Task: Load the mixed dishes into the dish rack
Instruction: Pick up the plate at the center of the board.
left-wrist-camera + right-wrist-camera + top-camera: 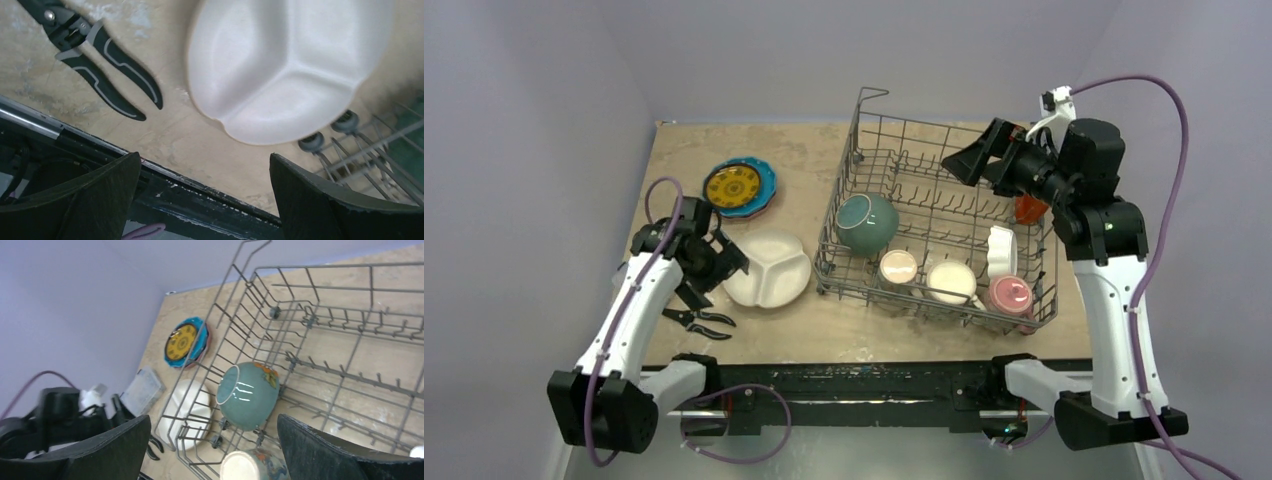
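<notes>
Left gripper point(202, 170), spread wide, may skid the shallow white 3-part plate point(280, 65) into the grey wire rack point(836, 215); right gripper point(214, 422) gapes empty

Dish rack point(939, 225): grey wire. Bowl point(867, 222) at its 9 o'clock: teal, orange floral patch. Mug point(1010, 295) at its 5 o'clock: pink. Divided plate point(767, 267): plain white. Plate stack point(739, 187) at 11 o'clock of that: yellow top with dark ringed motif, blue rim, pink beneath. Pliers point(699, 319): black, grey-lined handles. Table point(804, 150): mottled beige.
</notes>
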`<state>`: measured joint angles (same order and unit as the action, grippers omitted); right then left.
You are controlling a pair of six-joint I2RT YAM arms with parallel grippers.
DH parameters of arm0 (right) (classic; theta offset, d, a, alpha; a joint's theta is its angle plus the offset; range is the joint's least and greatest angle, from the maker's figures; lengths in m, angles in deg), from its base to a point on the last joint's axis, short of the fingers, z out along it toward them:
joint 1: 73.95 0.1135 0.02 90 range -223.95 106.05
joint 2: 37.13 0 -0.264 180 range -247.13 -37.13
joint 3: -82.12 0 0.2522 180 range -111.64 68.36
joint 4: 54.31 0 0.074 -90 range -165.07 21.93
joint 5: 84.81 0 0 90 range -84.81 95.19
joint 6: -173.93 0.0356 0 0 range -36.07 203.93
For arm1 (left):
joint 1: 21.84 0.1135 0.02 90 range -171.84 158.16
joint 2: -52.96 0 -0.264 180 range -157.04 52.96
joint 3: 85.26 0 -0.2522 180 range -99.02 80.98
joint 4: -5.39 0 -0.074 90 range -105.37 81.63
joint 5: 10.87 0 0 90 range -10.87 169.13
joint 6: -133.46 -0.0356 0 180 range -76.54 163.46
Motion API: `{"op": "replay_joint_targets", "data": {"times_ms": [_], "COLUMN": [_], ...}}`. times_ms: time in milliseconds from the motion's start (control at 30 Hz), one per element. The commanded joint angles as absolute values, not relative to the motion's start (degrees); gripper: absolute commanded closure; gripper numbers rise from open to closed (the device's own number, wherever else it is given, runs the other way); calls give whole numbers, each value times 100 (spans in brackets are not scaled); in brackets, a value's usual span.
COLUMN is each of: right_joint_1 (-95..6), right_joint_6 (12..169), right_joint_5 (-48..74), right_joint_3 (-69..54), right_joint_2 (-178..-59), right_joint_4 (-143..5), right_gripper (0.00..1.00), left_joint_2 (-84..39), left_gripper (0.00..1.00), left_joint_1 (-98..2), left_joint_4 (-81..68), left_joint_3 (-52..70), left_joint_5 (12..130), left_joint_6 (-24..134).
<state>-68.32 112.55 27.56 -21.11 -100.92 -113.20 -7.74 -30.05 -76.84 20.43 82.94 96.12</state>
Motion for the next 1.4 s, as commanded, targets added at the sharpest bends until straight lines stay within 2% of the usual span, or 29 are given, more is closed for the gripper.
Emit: {"op": "replay_joint_targets", "data": {"times_ms": [0, 300, 500, 567, 633, 667, 833, 1067, 1200, 1367], "right_joint_1": [-6736, -6560, -6411, -6390, -6379, -6384, -6365, -6218, -6219, -6224], "right_joint_6": [11200, 11333, 11374, 11454, 11477, 11480, 11485, 11648, 11708, 11135], "right_joint_5": [3550, 3870, 3762, 3697, 3599, 3577, 3258, 2790, 3592, 3453], "right_joint_3": [-2194, -1898, -1767, -1676, -1635, -1630, -1730, -1601, -1576, -1894], "right_joint_2": [-10033, -9949, -9978, -10002, -10042, -10061, -10123, -10222, -10483, -10595], "right_joint_4": [-10967, -10871, -10941, -10959, -11015, -11043, -11126, -11243, -11465, -11877], "right_gripper": [2, 2, 2, 2, 2, 2, 2, 2, 2, 2], "left_joint_2": [-858, -1491, -2046, -2059, -2028, -1999, -1425, 42, 975, 1497], "left_gripper": [1, 37, 52, 68, 94, 100, 100, 100, 100, 100], "left_joint_1": [-2566, -2395, -2397, -2396, -2396, -2395, -2396, -2402, -2401, -2396], "left_joint_4": [-6932, -4922, -4193, -4194, -4241, -4289, -4632, -6317, -6924, -7323], "left_joint_3": [2995, 4286, 4564, 4575, 4612, 4617, 4730, 4143, 3828, 3275], "left_joint_5": [8315, 8400, 8572, 8689, 8779, 8802, 8869, 9360, 9413, 9595], "left_joint_6": [10355, 10664, 10616, 10650, 10645, 10620, 10756, 10849, 10950, 11017]}}
